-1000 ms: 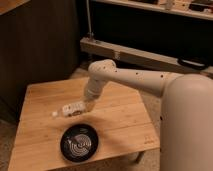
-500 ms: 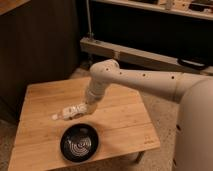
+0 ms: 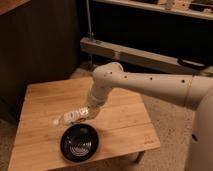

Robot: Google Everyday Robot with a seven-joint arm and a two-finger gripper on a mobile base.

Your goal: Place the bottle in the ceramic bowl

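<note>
The bottle point(image 3: 70, 117) is small and whitish-clear. It lies nearly level with its white cap pointing left, just behind the ceramic bowl. The ceramic bowl point(image 3: 80, 144) is black with white curved lines inside and sits empty near the front edge of the wooden table point(image 3: 45, 100). My gripper point(image 3: 86, 113) reaches down from the white arm point(image 3: 145, 85) and is shut on the bottle's right end. It holds the bottle well above the tabletop and just behind the bowl's far rim.
The small wooden table stands on a speckled floor. A dark wall panel is behind it on the left, and a metal shelf frame point(image 3: 130, 52) runs behind the arm. My white body point(image 3: 202, 130) fills the right edge.
The gripper has stayed shut on the bottle's right end. The bottle has shifted a little toward the bowl. The bowl has not moved.
</note>
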